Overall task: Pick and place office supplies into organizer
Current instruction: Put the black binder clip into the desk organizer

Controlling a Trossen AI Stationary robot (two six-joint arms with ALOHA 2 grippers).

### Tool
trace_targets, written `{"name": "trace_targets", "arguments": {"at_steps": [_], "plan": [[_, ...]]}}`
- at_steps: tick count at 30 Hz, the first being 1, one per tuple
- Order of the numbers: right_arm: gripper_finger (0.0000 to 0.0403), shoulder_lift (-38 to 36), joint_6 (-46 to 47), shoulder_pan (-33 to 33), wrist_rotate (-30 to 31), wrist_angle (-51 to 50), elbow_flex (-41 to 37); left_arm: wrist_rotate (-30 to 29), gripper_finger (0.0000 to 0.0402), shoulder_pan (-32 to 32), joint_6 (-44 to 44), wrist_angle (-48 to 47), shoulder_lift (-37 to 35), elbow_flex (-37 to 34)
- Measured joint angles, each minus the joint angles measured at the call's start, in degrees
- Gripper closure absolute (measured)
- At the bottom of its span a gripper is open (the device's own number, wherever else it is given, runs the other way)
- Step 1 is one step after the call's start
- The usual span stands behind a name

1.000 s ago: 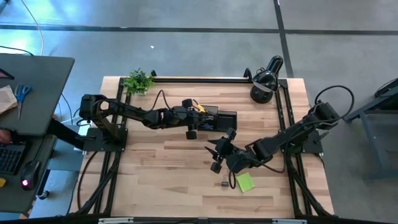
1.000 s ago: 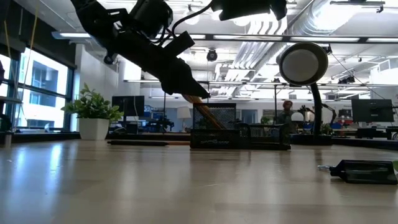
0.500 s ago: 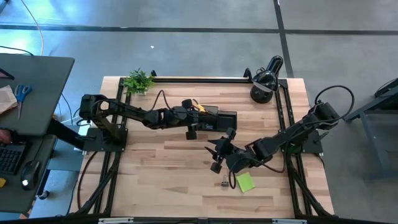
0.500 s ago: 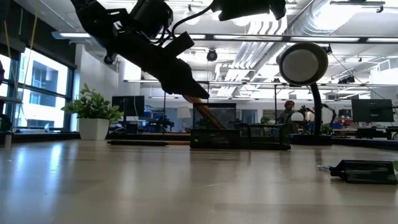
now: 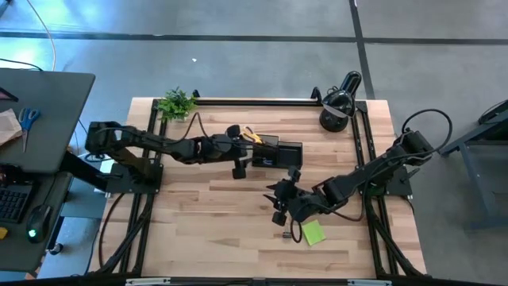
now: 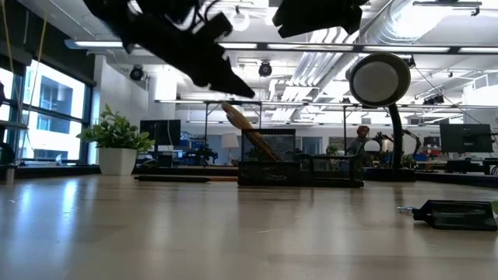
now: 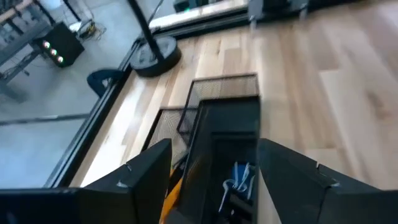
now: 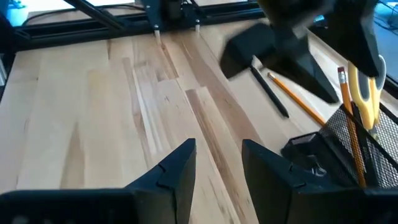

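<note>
The black mesh organizer (image 5: 279,152) stands at the table's middle, toward the far side. An orange pencil (image 6: 237,118) leans out of its taller section, and yellow-handled scissors (image 8: 364,93) stand in it. A small blue item (image 7: 239,177) lies in a lower compartment. My left gripper (image 5: 244,159) hangs open just left of and above the organizer (image 7: 227,118), holding nothing. My right gripper (image 5: 276,200) hovers open over bare wood nearer the front (image 8: 217,149). A black pen (image 8: 268,92) and another orange pencil (image 8: 300,101) lie flat on the table beside the organizer. The lime-green sticky pad (image 5: 313,232) and a binder clip (image 5: 286,233) lie near the front.
A black domed lamp (image 5: 340,99) stands at the far right corner. A small green plant (image 5: 176,103) is at the far left. A black rail (image 5: 254,101) runs along the far edge. Bare wood lies in front of the organizer and to the left.
My left gripper has risen away from the orange pencil. The pencil stays leaning in the organizer's taller section.
</note>
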Motion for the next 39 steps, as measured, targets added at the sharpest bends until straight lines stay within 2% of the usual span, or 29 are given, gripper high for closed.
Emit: {"name": "trace_targets", "arguments": {"at_steps": [9,15,22,30,35,39], "plan": [[0.0279,0.0,1.58,0.0,-1.61,-0.48,0.0,0.34,0.0195,-2.63,-0.52,-5.2,-7.64,-0.04],[0.0279,0.0,2.26,-0.02,-1.67,-1.29,0.0,5.27,0.0204,-4.15,-2.83,-6.49,-12.36,-0.02],[0.0279,0.02,1.75,-0.02,-1.67,-1.31,0.0,12.36,0.0208,-5.38,-4.5,-5.39,-14.29,0.0],[0.0276,4.44,0.53,-0.02,-6.18,0.32,0.09,12.57,0.0209,-5.31,-5.47,-5.83,-16.05,-0.02],[0.0241,6.83,0.99,0.29,-9.33,3.2,0.07,13.99,0.0209,-5.31,-5.63,-7.76,-18.8,0.0],[0.0196,7.19,6.83,2.32,-11.75,2.05,0.04,15.09,0.0213,-5.31,-5.55,-11.15,-22.01,0.0]]}}
